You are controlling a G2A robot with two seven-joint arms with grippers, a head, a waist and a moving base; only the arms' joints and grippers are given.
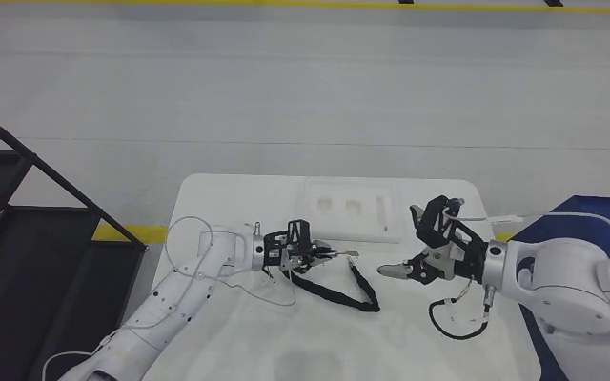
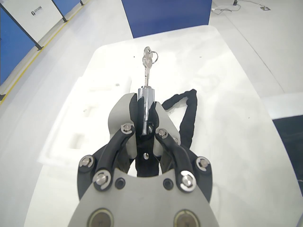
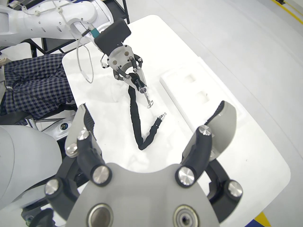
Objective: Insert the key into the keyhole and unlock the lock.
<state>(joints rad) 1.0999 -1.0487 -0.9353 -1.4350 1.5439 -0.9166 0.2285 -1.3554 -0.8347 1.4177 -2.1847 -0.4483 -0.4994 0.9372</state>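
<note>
Left pincer (image 2: 144,103) around cylindrical chrome lock (image 2: 148,92)

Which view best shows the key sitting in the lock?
The left wrist view: the key is close, its blade in the lock cylinder held by the left gripper. The right wrist view shows it farther off; the top view, tiny.
</note>
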